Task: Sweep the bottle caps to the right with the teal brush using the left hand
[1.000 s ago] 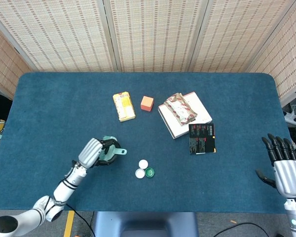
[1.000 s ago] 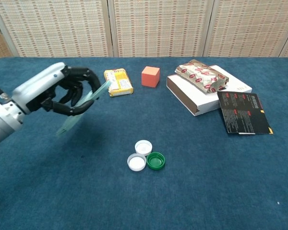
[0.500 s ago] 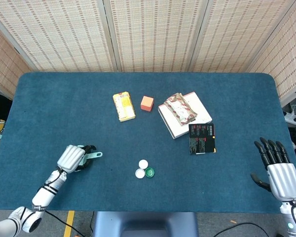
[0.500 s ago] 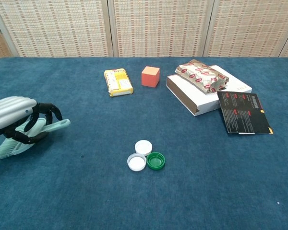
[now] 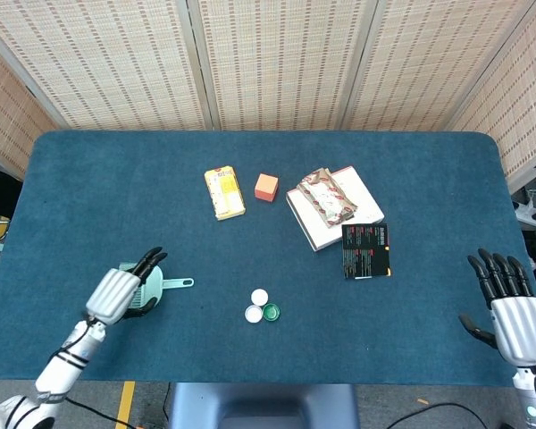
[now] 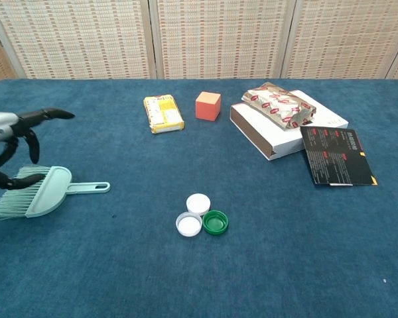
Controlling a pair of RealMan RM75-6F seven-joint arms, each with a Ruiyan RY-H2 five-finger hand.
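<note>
The teal brush (image 6: 46,193) lies flat on the blue table, handle pointing right, bristles to the left; in the head view the brush (image 5: 165,285) shows mostly by its handle. My left hand (image 6: 13,142) hovers just above and left of it with fingers spread, holding nothing; the head view shows the left hand (image 5: 118,293) over the brush head. Two white bottle caps (image 6: 194,213) and a green cap (image 6: 215,222) cluster in the front middle, also seen as caps (image 5: 262,306) from above. My right hand (image 5: 515,308) is open at the far right edge.
A yellow packet (image 6: 163,112), an orange cube (image 6: 208,105), a white box (image 6: 286,129) with a snack bag (image 6: 277,103) on it, and a black card (image 6: 336,156) lie at the back and right of the table (image 5: 89,197).
My left hand carried the brush leftward, set it down on the table and let go; its fingers are now spread. The right hand shifted slightly.
</note>
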